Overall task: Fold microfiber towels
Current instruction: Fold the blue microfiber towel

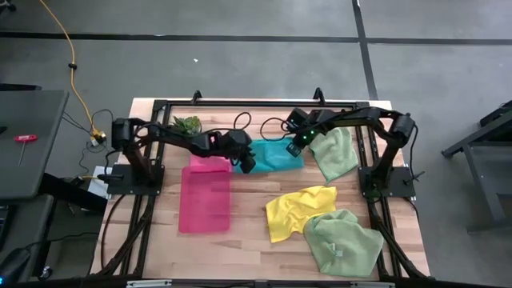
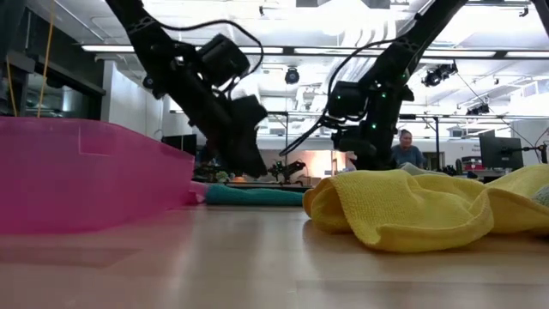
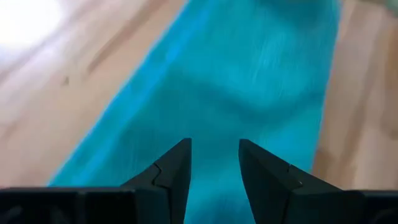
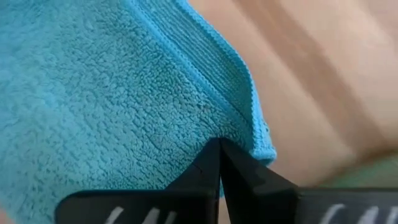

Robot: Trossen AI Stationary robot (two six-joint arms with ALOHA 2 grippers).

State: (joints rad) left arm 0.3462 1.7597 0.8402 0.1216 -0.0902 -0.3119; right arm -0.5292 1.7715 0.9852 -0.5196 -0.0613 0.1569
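The teal towel (image 1: 276,154) was seen lying flat on the worktop (image 1: 240,248) toward the far side, between the two arms. The right claw (image 4: 219,149) was clenched on the towel's edge near a corner, fingertips pressed together with the hem pinched between them; in the high view the right claw (image 1: 298,142) was located at the towel's right end. The left claw (image 3: 214,158) was positioned at the towel's left end, fingers parted with a gap between them and teal cloth visible beyond; whether any cloth was gripped could not be told.

The hot pink towel (image 1: 210,162) was found just left of the teal one, touching the far end of the translucent pink tray (image 1: 205,200). One pale green towel (image 1: 334,152) was crumpled just right of the teal towel, under the right arm. The yellow towel (image 1: 296,210) was bunched near the worktop's middle, and the second pale green towel (image 1: 342,242) was heaped at the near right, touching the yellow one. A small green plant (image 1: 187,123) was noted at the far left. In the low view, a person (image 2: 407,148) was visible in the room behind.
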